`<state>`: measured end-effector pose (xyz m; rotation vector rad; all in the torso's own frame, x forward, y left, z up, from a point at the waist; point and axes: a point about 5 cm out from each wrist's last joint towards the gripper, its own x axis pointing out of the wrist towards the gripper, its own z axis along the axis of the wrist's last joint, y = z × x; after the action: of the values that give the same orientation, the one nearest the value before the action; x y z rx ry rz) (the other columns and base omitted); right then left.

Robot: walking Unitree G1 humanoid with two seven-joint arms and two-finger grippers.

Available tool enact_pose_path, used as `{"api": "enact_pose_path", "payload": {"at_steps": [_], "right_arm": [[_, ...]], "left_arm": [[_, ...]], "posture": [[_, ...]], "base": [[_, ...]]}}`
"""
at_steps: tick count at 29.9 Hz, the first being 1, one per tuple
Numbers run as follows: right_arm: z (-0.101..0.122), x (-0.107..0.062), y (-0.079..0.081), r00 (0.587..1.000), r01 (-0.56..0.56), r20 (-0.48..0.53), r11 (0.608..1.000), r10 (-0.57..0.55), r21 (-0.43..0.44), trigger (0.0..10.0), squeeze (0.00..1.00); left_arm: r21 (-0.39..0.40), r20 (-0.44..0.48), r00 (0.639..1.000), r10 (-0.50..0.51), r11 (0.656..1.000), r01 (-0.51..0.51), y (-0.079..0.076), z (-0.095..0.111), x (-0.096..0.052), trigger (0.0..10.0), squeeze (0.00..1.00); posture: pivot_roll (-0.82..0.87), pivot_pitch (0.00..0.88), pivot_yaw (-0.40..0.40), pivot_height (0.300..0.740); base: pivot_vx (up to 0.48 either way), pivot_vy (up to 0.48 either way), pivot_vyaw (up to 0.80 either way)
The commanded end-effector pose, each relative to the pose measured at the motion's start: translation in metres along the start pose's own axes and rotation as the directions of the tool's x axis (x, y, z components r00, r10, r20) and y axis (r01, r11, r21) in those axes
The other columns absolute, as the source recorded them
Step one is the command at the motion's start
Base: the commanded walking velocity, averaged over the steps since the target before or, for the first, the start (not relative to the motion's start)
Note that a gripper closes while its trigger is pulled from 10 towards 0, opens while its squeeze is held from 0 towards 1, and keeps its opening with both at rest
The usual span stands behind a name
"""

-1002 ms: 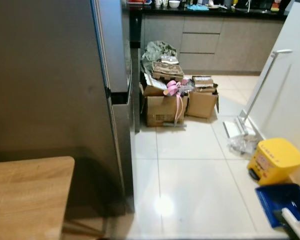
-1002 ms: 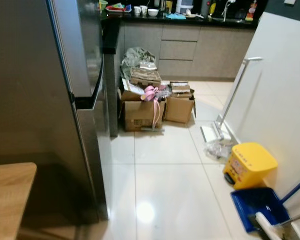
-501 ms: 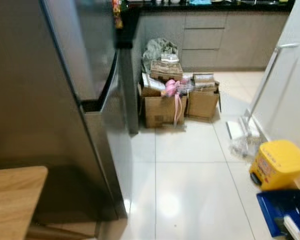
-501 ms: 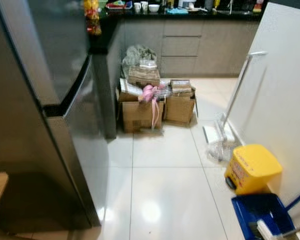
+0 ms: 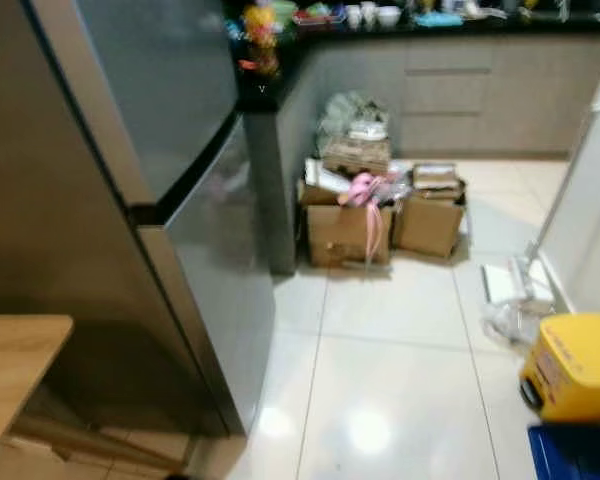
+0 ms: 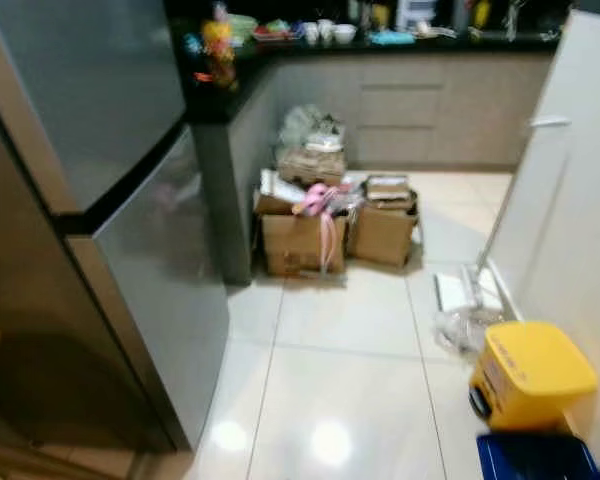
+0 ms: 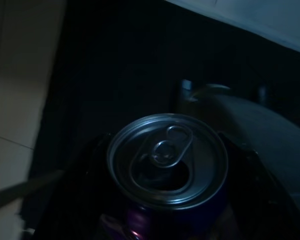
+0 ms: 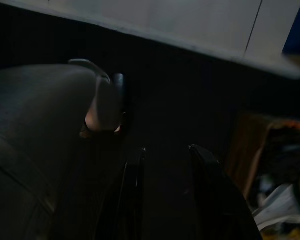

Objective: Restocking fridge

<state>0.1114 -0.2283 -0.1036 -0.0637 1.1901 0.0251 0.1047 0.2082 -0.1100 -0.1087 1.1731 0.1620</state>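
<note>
A tall silver fridge [image 5: 180, 130] with two doors stands on the left, both doors closed, with a dark seam between the upper and lower door. In the dark left wrist view, my left gripper [image 7: 167, 150] is shut on a drink can [image 7: 167, 160]. The can has a silver top with a pull tab and a blue-purple body, and black fingers [image 7: 97, 155] press on either side of it. In the right wrist view, my right gripper [image 8: 166, 150] hangs in shade, its two fingers a little apart with nothing between them.
Open cardboard boxes [image 5: 345, 225] full of clutter sit on the tiled floor past the fridge, beside a dark counter [image 5: 280, 75]. At the right stand a yellow bin [image 5: 575, 365], a blue dustpan [image 5: 575, 455] and a mop [image 5: 515, 285]. A wooden table corner [image 5: 10, 360] is near left.
The camera has moved round the fridge's corner: the fridge front now faces me more, the wooden table has slid toward the left edge, and the boxes appear shifted right.
</note>
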Motion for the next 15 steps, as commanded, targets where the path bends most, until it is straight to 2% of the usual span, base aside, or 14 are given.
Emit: {"api": "enact_pose_path", "payload": {"at_steps": [1, 15], "right_arm": [[-0.0018, 0.001, 0.0068, 1.0, -0.023, -0.01, 1.0, 0.022, -0.01, 10.0, 0.0], [-0.0015, 0.0011, 0.0071, 0.999, -0.03, -0.012, 0.999, 0.03, -0.028, 10.0, 0.0]], "left_arm": [[-0.001, 0.005, 1.0, 0.013, 1.0, -0.013, 0.005, 0.0021, -0.0004, 10.0, 0.0], [-0.002, 0.013, 1.0, 0.021, 1.0, -0.021, 0.0059, 0.0038, -0.0003, 10.0, 0.0]], "posture": [[-0.1, 0.0, 0.009, 0.74], [-0.1, 0.0, 0.009, 0.74]], "base": [[0.0, 0.0, 0.59], [0.0, 0.0, 0.59]]}}
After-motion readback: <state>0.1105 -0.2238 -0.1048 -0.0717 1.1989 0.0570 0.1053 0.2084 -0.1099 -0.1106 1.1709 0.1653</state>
